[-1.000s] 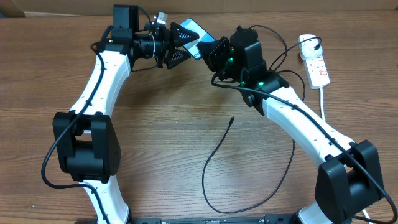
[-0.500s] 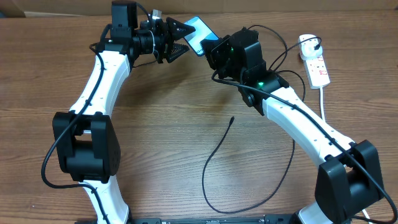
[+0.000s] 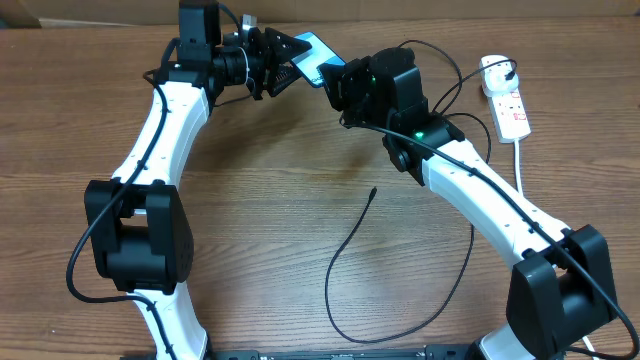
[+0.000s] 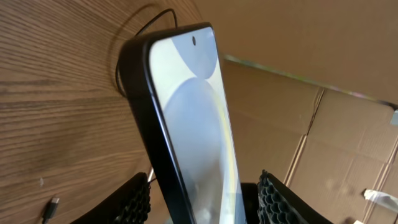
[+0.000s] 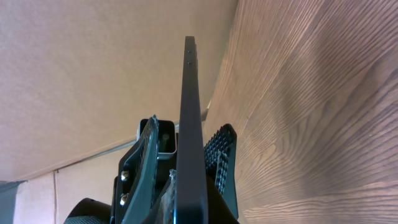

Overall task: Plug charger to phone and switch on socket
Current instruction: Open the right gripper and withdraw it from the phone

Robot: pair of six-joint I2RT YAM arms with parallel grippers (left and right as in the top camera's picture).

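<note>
Slim, glossy phone point(image 3: 314, 55) held off the wood-grain table point(image 3: 260, 190), well left of the white socket point(image 3: 511, 106).
The right jaws are clenched on the phone's thin dark edge. The left jaws' ribbed black pads point(image 4: 278, 200) straddle its pale-blue screen; I cannot tell whether they press it. The charger point(image 3: 345, 250), a thin black cable, curls loose on the table left of the socket, its small plug tip lying free. The socket is an elongated strip with a thick white cord point(image 3: 521, 160).

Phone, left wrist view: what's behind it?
Wood table and cardboard lie behind the phone. A thin black cable loops out from behind its top edge; the rest is covered, so which cable it is can't be told.
</note>
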